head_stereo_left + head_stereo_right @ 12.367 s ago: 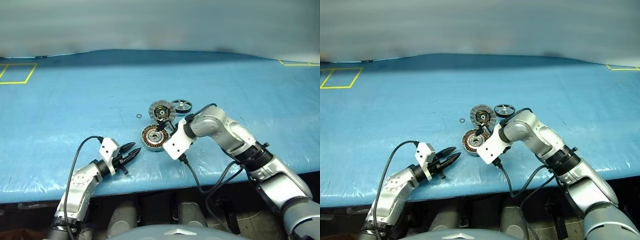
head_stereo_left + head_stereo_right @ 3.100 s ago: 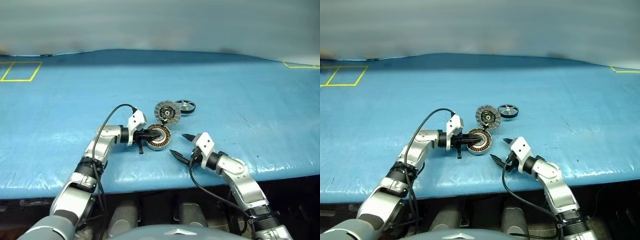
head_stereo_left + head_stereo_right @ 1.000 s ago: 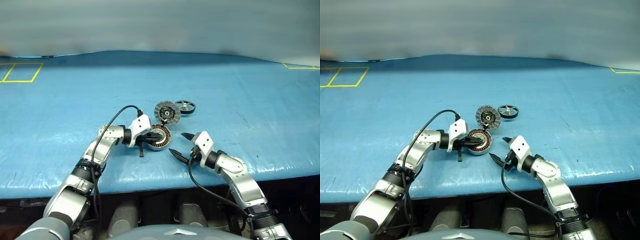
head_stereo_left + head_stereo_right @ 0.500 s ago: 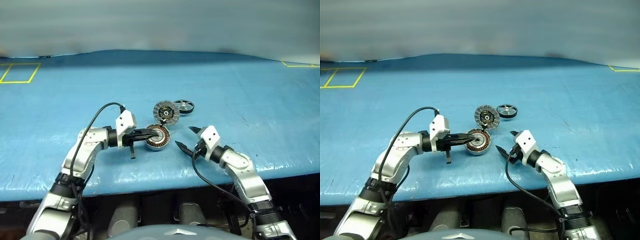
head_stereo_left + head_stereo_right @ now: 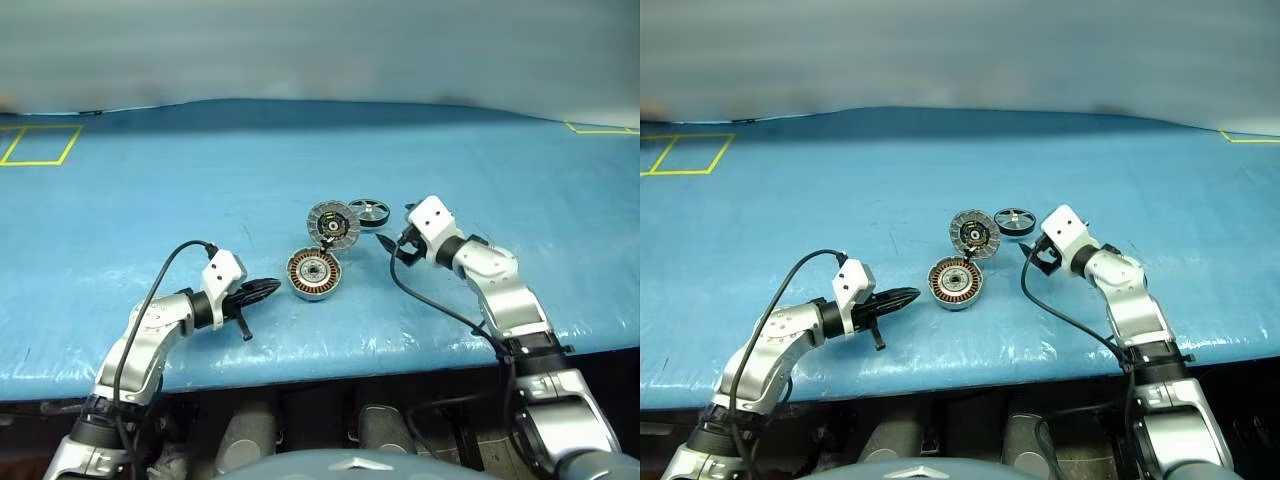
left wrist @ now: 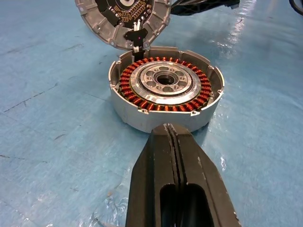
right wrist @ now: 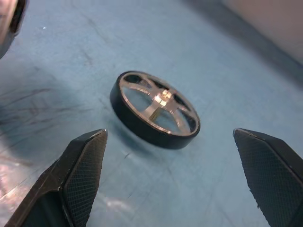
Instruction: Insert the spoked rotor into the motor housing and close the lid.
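Rotor first: small wheel, black rim, bright silver spokes running to a silver hub, lying flat on the blue table cover, untouched. From the housing it sits at about one o'clock, just beside the lid at the lid's two o'clock.

Motor housing: shallow grey metal cup, open side up, copper-brown windings in a ring round a silver centre with a dark bore. It rests near the middle of the table, toward the near edge.

Lid: round grey disc, propped open, inner face showing dark radial segments; it meets the housing's rim at the housing's twelve o'clock, joined there by a small black piece.

Count: one rotor, one housing, one lid, two grippers. A yellow taped rectangle lies at the far left corner, a bit of another at far right.

Left gripper: fingers pressed together, holding nothing, tip pointing at the housing from its nine o'clock, near it but apart.

Right gripper: fingers spread wide, empty, at the rotor's four o'clock, aimed at it; in the right wrist view the rotor lies ahead, between the two fingertips, not touched.
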